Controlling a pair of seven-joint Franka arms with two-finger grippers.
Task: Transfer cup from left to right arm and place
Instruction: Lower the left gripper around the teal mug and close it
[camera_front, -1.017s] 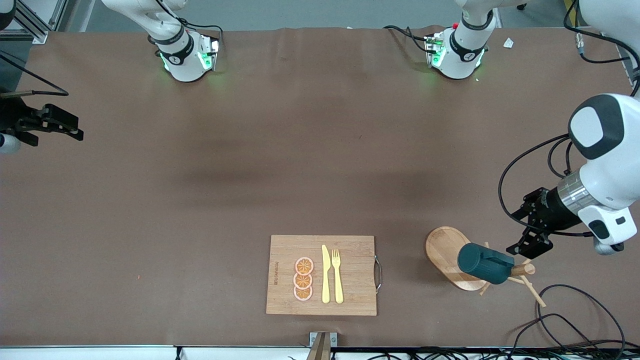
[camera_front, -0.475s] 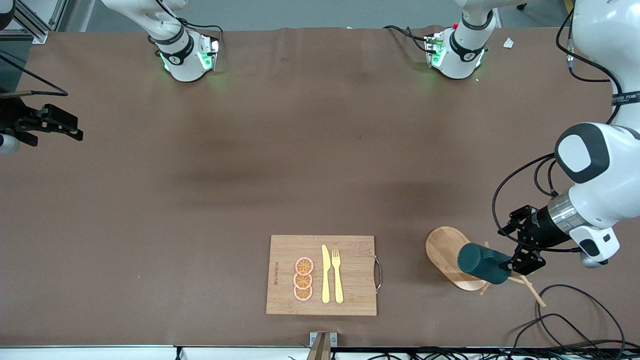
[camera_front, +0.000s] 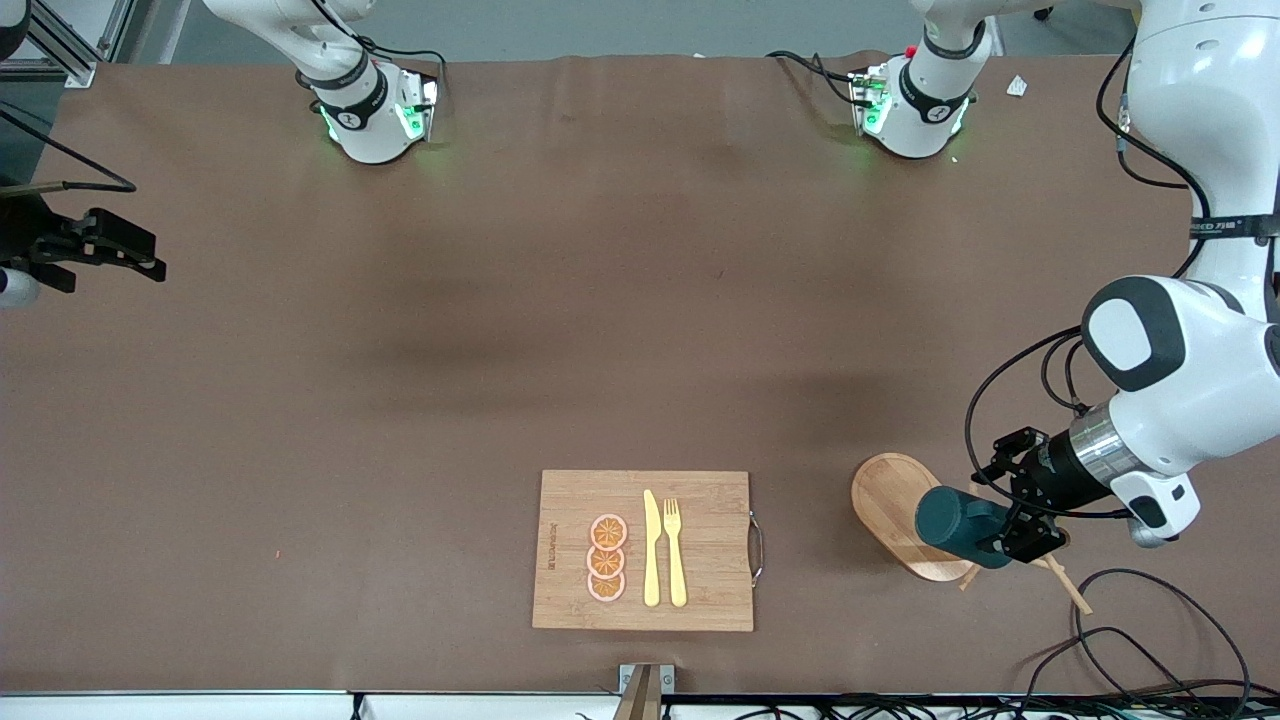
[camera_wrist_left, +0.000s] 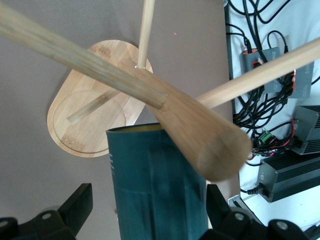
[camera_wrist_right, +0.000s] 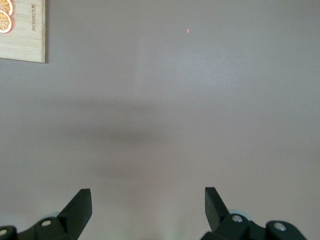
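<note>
Cup (camera_front: 958, 523) hangs on wooden mug rack (camera_front: 900, 512), toward the left arm's end of table. Left gripper (camera_front: 1012, 518) fingers spread around cup; contact seemingly not made. Right gripper (camera_front: 120, 250) waits over the table's edge at the right arm's end, spread, empty.

Cutting board (camera_front: 643, 550) bears orange slices (camera_front: 607, 558), knife (camera_front: 651, 548), fork (camera_front: 675, 550).

White, rounded arm shells with dark grey oval caps, silver wrist rings, black looping cables; black angular left gripper (camera_front: 1012, 520) and right gripper (camera_front: 150, 262); bases glow green.
</note>
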